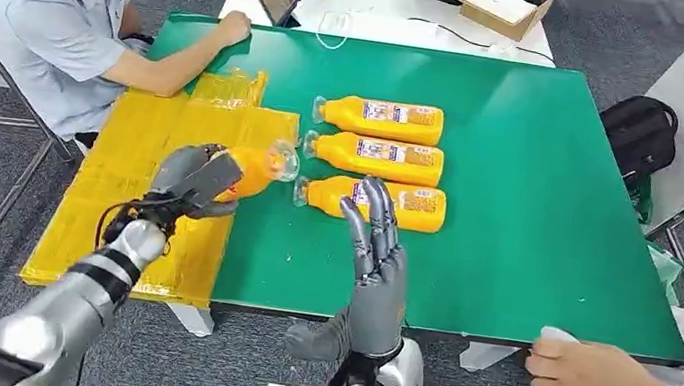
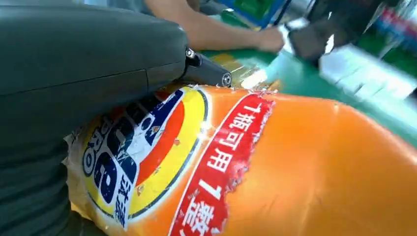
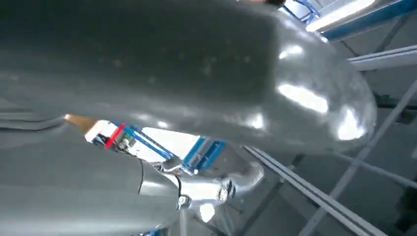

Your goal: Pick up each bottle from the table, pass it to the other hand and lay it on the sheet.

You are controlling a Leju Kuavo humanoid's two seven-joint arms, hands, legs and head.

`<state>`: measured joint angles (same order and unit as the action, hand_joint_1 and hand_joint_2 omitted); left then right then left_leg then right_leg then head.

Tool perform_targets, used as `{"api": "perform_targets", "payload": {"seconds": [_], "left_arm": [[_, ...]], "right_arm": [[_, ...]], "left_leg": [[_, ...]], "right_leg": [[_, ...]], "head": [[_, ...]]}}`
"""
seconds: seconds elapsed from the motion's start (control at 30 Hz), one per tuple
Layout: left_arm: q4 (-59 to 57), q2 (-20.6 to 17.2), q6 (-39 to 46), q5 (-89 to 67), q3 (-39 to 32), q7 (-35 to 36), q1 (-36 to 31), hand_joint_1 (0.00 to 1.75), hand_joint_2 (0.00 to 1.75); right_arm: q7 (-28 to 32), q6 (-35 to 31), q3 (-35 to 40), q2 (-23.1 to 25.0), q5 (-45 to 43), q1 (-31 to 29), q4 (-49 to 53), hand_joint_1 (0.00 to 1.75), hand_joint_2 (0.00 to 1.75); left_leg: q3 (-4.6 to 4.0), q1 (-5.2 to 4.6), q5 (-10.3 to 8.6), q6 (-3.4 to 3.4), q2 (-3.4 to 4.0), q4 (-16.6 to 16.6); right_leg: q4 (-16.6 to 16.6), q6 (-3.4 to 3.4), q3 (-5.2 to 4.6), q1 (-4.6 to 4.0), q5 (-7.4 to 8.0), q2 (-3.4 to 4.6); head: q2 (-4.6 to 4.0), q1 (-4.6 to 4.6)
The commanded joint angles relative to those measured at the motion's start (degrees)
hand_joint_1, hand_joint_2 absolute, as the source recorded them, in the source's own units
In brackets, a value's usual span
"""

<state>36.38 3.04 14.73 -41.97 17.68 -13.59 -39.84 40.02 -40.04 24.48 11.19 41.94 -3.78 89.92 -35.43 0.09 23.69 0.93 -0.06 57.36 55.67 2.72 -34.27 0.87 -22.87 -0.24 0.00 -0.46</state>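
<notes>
Left hand (image 1: 190,184): fingers wrapped around an orange bottle (image 1: 255,169), held over the right edge of the yellow sheet (image 1: 137,149), cap end pointing right. Right hand (image 1: 374,258): raised at the table's (image 1: 537,210) near edge, fingers straight and spread, holding nothing. Three more bottles (image 1: 375,159): lying in a row on the green table, right of the sheet, caps left. Person (image 1: 65,13): seated far left, arm resting on the table.
</notes>
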Motion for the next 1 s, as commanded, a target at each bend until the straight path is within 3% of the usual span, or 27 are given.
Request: {"api": "perform_targets", "payload": {"seconds": [0.03, 0.17, 0.23, 0.27, 0.33, 0.37, 0.4, 0.43, 0.5, 0.53, 0.57, 0.83, 1.0], "left_arm": [[-18.54, -3.39, -9.58, -12.33, 10.69, 8.47, -12.55, 1.75, 1.75], [-22.09, -4.67, -14.26, -18.78, 14.56, 16.69, -14.32, 1.69, 1.75], [-22.36, -5.04, -14.76, -18.84, 14.42, 16.74, -14.25, 1.71, 1.75], [-22.56, -5.09, -15.07, -18.4, 13.65, 17.61, -14.09, 1.59, 1.75], [-22.66, -5.14, -15.29, -18.37, 13.51, 17.67, -13.76, 1.66, 1.75], [-22.67, -5.12, -15.69, -18.21, 13.21, 17.7, -13.53, 1.55, 1.75], [-22.54, -5.05, -15.74, -17.6, 12.53, 17.37, -13.09, 1.4, 1.75], [-22.51, -4.95, -15.71, -17.41, 12.33, 17.2, -12.73, 0.7, 1.75], [-22.66, -4.64, -17.11, -17.15, 12.12, 16.09, -12.15, 0.58, 1.75], [-22.66, -4.55, -17.17, -17.12, 12.09, 16.05, -11.99, 0.12, 1.75], [-22.62, -4.34, -18.41, -16.8, 11.86, 14.78, -11.8, 0.05, 1.75], [-22.26, -4.37, -23.26, -11.08, 6.84, 8.17, -11.16, 0.0, 1.75], [-21.04, -5.27, -27.62, -3.78, 0.8, -1.52, -10.72, 0.0, 1.75]], "right_arm": [[-0.02, 0.04, -1.92, -2.62, -3.41, -0.57, -8.49, 0.0, 0.0], [-0.02, 0.04, -3.15, -2.53, -5.03, -1.15, -11.96, 0.0, 0.0], [-0.02, 0.04, -3.13, -2.6, -5.72, -1.5, -12.69, 0.0, 0.0], [-0.02, 0.04, -3.21, -2.59, -6.01, -1.63, -13.43, 0.0, 0.0], [-0.02, 0.04, -3.22, -2.53, -6.15, -1.73, -14.05, 0.0, 0.0], [-0.02, 0.04, -3.16, -2.54, -6.59, -1.8, -14.52, 0.0, 0.0], [-0.02, 0.04, -3.06, -2.56, -7.04, -1.85, -15.05, 0.0, 0.0], [-0.02, 0.04, -2.99, -2.59, -7.24, -1.85, -15.22, 0.0, 0.0], [-0.02, 0.04, -2.74, -2.77, -7.83, -2.09, -16.29, 0.0, 0.0], [-0.02, 0.04, -2.71, -2.76, -7.9, -2.13, -16.41, 0.0, 0.0], [-0.02, 0.04, -2.67, -2.79, -8.1, -2.34, -16.84, 0.0, 0.0], [-0.02, 0.04, -1.63, -3.29, -9.55, -3.14, -18.3, 0.0, 0.0], [-0.02, 0.04, 0.79, -4.44, -12.08, -4.25, -20.2, 0.0, 0.0]], "left_leg": [[0.15, 0.09, 0.05, -0.05, 0.01, -0.01], [0.26, 0.12, 0.11, -0.07, 0.07, 0.0], [0.21, 0.12, 0.09, -0.06, 0.09, -0.01], [0.29, 0.13, 0.12, -0.07, 0.08, 0.0], [0.22, 0.11, 0.1, -0.06, 0.11, -0.01], [0.28, 0.12, 0.14, -0.07, 0.13, 0.0], [0.33, 0.12, 0.18, -0.08, 0.17, 0.02], [0.22, 0.11, 0.08, -0.05, 0.06, -0.05], [0.2, 0.09, 0.07, -0.04, 0.02, -0.05], [0.31, 0.1, 0.14, -0.05, 0.04, -0.02], [0.17, 0.09, 0.07, -0.04, 0.04, -0.04], [0.13, 0.07, 0.03, -0.04, -0.01, -0.06], [0.35, 0.08, 0.13, -0.06, 0.11, -0.06]], "right_leg": [[-0.05, -0.08, 0.16, -0.1, -0.03, 0.01], [-0.03, -0.12, 0.26, -0.14, -0.07, 0.09], [-0.04, -0.1, 0.2, -0.14, -0.04, 0.1], [-0.02, -0.13, 0.28, -0.15, -0.08, 0.1], [-0.02, -0.1, 0.21, -0.13, -0.06, 0.12], [0.01, -0.13, 0.26, -0.13, -0.09, 0.14], [0.03, -0.15, 0.3, -0.14, -0.12, 0.18], [-0.06, -0.09, 0.23, -0.12, -0.06, 0.06], [-0.06, -0.09, 0.22, -0.1, -0.06, 0.04], [-0.03, -0.12, 0.32, -0.11, -0.11, 0.08], [-0.04, -0.09, 0.19, -0.09, -0.05, 0.08], [-0.05, -0.07, 0.17, -0.08, -0.03, 0.05], [-0.03, -0.13, 0.37, -0.09, -0.08, 0.16]], "head": [[0.0, 0.0], [0.0, 0.0], [0.0, 0.02], [0.0, 0.02], [0.0, 0.02], [0.0, 0.0], [0.0, 0.0], [0.0, 0.0], [0.0, 0.02], [0.0, 0.0], [0.0, 0.02], [0.0, 0.02], [0.0, 0.0]]}}
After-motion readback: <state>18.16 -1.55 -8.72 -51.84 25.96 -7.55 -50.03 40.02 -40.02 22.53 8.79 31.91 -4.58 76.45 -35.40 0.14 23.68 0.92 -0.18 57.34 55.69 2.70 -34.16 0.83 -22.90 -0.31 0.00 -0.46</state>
